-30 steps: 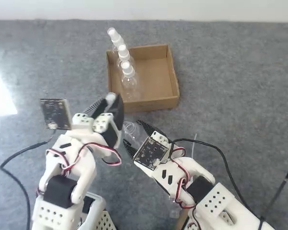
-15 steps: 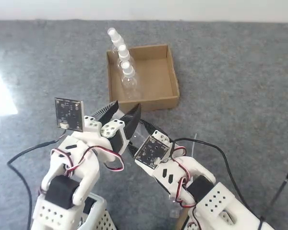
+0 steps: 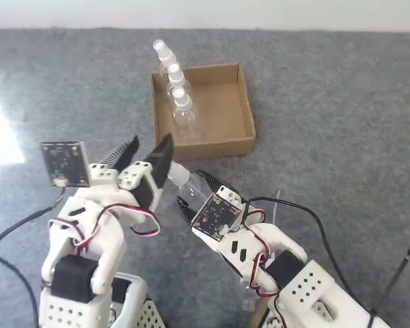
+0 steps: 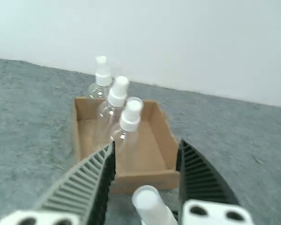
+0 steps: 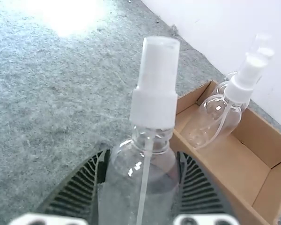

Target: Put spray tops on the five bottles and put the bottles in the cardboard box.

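1. My right tool (image 3: 189,187) is clamped on the body of a clear, round plastic bottle (image 5: 138,183). It holds the bottle off the grey, felt-like bench (image 3: 328,102), just short of the near wall of the shallow brown cardboard box (image 3: 240,89).
2. A white spray top (image 5: 155,89) sits on that bottle's neck, with its thin dip tube running down inside. I can't tell whether it is screwed fully home.
3. My left tool (image 3: 150,143) has its jaws spread wide. It hangs beside and slightly above the spray top, touching nothing.
4. Three more clear bottles with white spray tops (image 3: 185,119) stand in a row along one side wall of the box, so I take the held bottle for the fourth.
5. I judge the step in hand to be the end of capping, with boxing next.
6. The next move calls for keeping the left tool out of the way. The right arm should lift the bottle over the near wall and set it upright in the bare part of the box, clear of the standing row.
7. The risk, as I see it, is clipping the wall or toppling the row.
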Available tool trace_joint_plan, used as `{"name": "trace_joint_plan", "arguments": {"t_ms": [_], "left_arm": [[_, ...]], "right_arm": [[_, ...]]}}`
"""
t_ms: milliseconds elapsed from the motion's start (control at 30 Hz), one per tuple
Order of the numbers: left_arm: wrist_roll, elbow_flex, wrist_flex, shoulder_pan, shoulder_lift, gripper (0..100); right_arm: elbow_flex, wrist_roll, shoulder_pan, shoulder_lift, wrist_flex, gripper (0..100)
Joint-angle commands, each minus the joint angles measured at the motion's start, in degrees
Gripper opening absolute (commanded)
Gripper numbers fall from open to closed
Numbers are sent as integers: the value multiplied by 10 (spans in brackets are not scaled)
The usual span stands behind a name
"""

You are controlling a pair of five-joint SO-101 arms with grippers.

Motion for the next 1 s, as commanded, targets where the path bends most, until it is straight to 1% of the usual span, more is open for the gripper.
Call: {"name": "trace_joint_plan", "arguments": {"t_ms": [0,267,367,633,867,967], "left_arm": [[-3,-32,-12,-35,-6,199],[1,-17,-14,-105,-5,199],[22,9,-18,-116,-5,199],[28,82,-94,-115,-5,199],[28,89,-97,-115,-5,199],[28,90,-97,-111,-2,199]], "right_arm": [[-11,9,8,-17,-9,65],[-11,10,8,-17,-8,65],[-11,11,8,-17,-9,65],[-15,11,8,-17,-15,65],[-16,11,8,-19,-15,65],[-13,11,8,-46,-9,65]]}}
